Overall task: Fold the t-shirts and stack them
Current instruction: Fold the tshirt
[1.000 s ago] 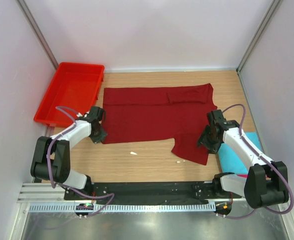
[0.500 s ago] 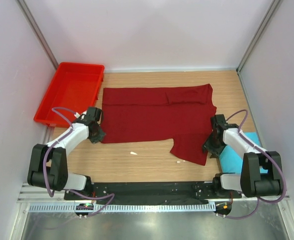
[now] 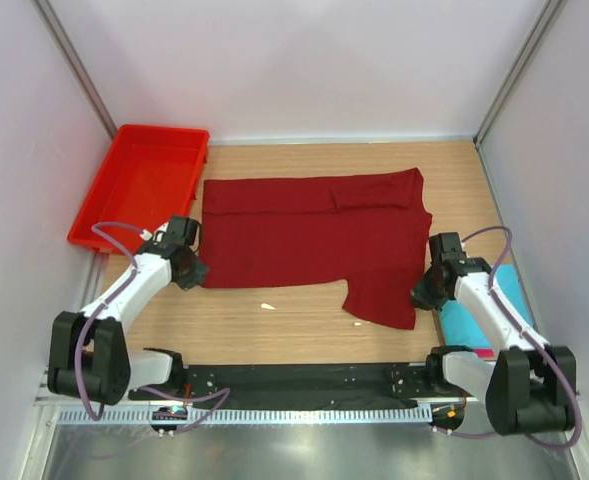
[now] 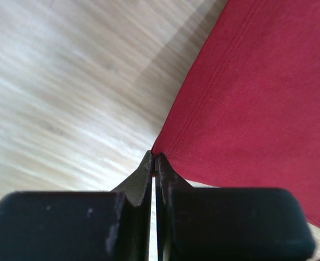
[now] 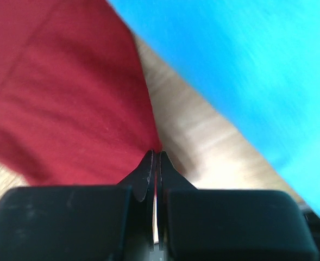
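nearest me, the left gripper (image 4: pixel 155 157) is pinched closed on the near left corner of the maroon shirt (image 3: pixel 314 235), right at the stitched hem. the right gripper (image 5: pixel 155 155) is closed too, its tips nipping the shirt's near right edge, on the flap that reaches toward me. just beside it, at the near right of the worktop (image 3: pixel 304 330), lies the turquoise shirt (image 5: pixel 246 65), with a strip of bare wood between it and the maroon cloth. the maroon shirt lies spread flat across the middle, a sleeve folded in at the far right. i judge it light and limp. it'll sag between two pinches, so corners and hems are the places to hold, lifted together. far left sits the red tray (image 3: pixel 144 185), near the shirt's far left corner.
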Available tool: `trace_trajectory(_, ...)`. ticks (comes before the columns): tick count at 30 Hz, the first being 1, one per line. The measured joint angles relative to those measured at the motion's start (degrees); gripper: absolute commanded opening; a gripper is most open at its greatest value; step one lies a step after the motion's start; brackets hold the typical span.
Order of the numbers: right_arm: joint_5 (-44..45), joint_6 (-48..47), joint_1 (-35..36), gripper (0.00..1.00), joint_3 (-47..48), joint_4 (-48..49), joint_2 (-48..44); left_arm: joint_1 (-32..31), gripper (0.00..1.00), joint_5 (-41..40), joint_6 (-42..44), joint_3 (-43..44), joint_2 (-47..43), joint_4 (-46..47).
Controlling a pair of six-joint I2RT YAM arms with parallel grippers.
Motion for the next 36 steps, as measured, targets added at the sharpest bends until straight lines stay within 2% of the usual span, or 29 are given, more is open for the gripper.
trace_trajectory(7, 1.0, 0.9, 0.0, 0.01, 2.6, -10.2, -12.7, 0.0, 0.0, -0.8, -5.7, -1.5, -8.3, -6.6)
trace_trajectory(13, 1.4, 0.5, 0.0, 0.01, 6.1, -15.6, -13.8, 0.0, 0.0, -1.9, -7.0, -2.0, -9.6, -10.4)
trace_trajectory(17, 1.7, -1.2, -1.0, 0.01, 14.3, -14.2, -5.8, 0.0, 0.0, -2.7, -6.3, 1.5, -4.9, -11.5)
trace_trajectory(24, 0.9, -5.4, -5.5, 0.01, 28.2, -7.4, 14.6, 0.0, 0.0, -5.3, -3.4, 17.7, 11.2, -11.6)
trace_trajectory(31, -0.5, -7.7, -7.8, 0.01, 39.2, -4.9, 26.4, 0.1, 0.0, -6.9, -2.3, 29.4, 23.3, -11.7)
trace_trajectory(36, -3.3, -9.4, -8.6, 0.01, 43.9, -3.3, 32.7, 0.2, 0.0, -8.2, -2.3, 33.9, 27.6, -12.8)
